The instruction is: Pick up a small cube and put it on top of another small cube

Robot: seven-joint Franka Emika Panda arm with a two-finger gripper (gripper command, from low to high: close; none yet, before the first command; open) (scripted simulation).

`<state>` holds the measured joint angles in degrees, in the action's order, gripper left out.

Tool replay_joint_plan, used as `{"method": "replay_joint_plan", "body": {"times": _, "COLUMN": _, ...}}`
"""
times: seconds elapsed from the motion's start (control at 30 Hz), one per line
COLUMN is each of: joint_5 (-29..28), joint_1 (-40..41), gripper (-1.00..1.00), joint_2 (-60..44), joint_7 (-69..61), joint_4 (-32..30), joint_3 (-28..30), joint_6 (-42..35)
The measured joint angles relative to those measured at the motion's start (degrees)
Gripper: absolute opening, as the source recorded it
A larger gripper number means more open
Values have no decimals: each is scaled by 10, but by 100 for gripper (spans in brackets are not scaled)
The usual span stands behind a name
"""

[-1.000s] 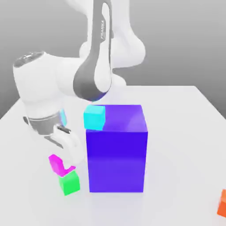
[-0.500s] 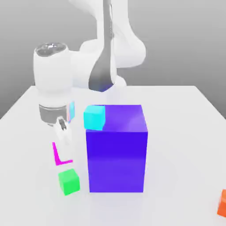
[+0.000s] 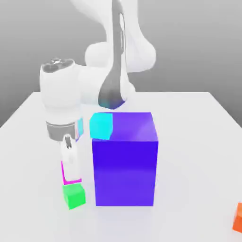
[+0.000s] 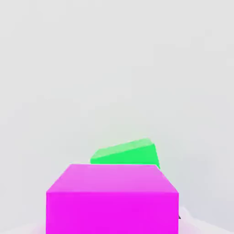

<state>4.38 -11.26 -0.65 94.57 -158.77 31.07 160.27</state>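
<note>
My pincer (image 3: pixel 70 172) pinches the pink cube (image 3: pixel 72 173), held just above the green cube (image 3: pixel 74 196), perhaps touching it, beside the big blue block (image 3: pixel 125 158).

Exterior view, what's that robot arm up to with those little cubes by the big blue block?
The arm's gripper is shut on the magenta cube and holds it just above the green cube, which sits on the white table at the big blue-violet block's left in the exterior view. The stack is not made yet. A cyan cube sits on top of the block, and an orange cube lies at the exterior view's right edge.
</note>
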Motion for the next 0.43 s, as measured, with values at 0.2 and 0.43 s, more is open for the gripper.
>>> {"method": "replay_joint_plan", "body": {"times": 0.2, "joint_5": 58, "joint_1": 4, "gripper": -100, "joint_2": -37, "joint_7": -42, "joint_4": 2, "joint_3": -18, "joint_6": 25}}
{"method": "replay_joint_plan", "body": {"times": 0.43, "joint_5": 110, "joint_1": 21, "gripper": 100, "joint_2": -78, "joint_7": -81, "joint_4": 5, "joint_3": -47, "joint_6": 52}}
